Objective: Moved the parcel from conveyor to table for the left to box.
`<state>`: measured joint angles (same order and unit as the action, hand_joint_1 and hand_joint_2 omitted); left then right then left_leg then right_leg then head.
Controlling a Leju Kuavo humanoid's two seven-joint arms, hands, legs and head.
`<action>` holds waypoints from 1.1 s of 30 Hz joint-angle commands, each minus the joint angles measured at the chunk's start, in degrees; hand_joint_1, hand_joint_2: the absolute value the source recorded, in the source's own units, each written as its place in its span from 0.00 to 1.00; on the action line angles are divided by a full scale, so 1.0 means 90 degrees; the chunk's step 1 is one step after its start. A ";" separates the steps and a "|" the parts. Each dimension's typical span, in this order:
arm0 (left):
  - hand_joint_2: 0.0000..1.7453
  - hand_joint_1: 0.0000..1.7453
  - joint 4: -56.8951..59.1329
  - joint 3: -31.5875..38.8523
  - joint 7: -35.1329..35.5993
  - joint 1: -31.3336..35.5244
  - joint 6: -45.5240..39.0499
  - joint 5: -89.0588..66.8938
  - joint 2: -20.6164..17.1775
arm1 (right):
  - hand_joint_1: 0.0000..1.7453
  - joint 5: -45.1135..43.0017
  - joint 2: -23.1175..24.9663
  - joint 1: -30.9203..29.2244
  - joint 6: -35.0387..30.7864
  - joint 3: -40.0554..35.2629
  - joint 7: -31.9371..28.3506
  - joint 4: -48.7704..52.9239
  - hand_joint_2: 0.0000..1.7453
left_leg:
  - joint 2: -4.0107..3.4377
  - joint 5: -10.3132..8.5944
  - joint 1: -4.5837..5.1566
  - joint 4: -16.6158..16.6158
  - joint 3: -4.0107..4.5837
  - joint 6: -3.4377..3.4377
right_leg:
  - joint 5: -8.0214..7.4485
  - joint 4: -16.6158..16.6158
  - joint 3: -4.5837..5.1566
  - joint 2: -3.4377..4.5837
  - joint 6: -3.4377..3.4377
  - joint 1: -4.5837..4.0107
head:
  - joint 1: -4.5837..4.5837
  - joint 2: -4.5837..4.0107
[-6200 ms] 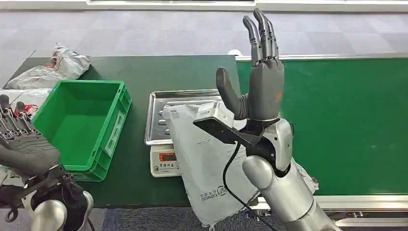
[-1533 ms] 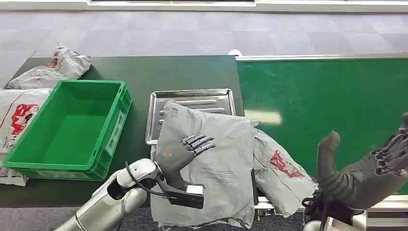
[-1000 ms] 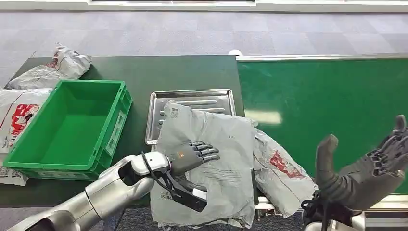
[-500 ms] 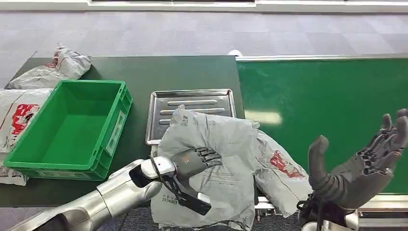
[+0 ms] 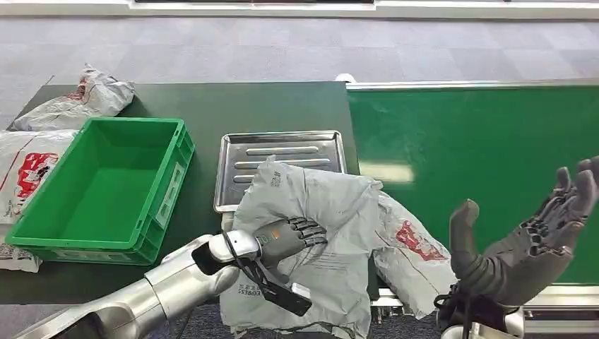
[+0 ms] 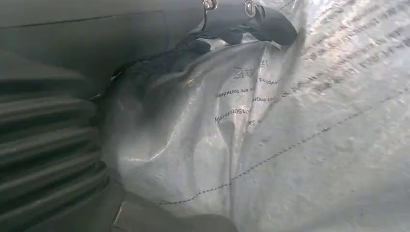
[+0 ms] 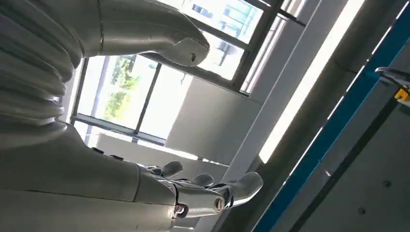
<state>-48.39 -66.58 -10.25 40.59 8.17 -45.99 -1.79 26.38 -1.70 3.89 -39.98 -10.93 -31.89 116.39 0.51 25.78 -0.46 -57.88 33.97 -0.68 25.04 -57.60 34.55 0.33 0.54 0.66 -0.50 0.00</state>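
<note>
A large grey parcel (image 5: 332, 205) with black print lies crumpled over the near edge of the steel tray (image 5: 282, 152) and hangs past the table's front. My left hand (image 5: 286, 236) presses on it, fingers only slightly curled. In the left wrist view the dark fingers (image 6: 251, 19) press into the wrinkled grey parcel (image 6: 290, 145). A second grey parcel (image 5: 413, 254) with red print lies partly under it on the right. My right hand (image 5: 523, 247) is raised over the conveyor's near edge, fingers spread and holding nothing. The right wrist view shows its fingers (image 7: 208, 193) apart.
An empty green box (image 5: 106, 183) stands on the dark table, left of the tray. More grey parcels (image 5: 78, 99) lie at the table's far left. The green conveyor belt (image 5: 480, 141) runs along the right. A scale sits under the tray.
My left hand has come down onto the grey parcel and wrinkled it. My right hand has moved to the right and down.
</note>
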 commanded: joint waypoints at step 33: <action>1.00 1.00 -0.5247 0.4001 0.0589 -0.1953 -0.3114 -0.2023 -0.1641 | 0.00 0.0258 0.0201 0.0203 -0.0003 0.0267 -0.0034 0.0014 1.00 | -0.0035 0.0006 -0.0010 0.0000 0.0006 -0.0006 | 0.0003 -0.0005 0.0016 0.0026 -0.0011 -0.0011 | 0.0000 0.0000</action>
<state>-75.58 -39.18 -3.80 22.89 -18.58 -57.17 -7.75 29.79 -1.27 5.15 -39.98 -10.78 -30.97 117.98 0.42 25.74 -0.48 -57.85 33.98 -0.70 25.04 -57.61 34.59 0.42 0.53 0.64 -0.50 0.00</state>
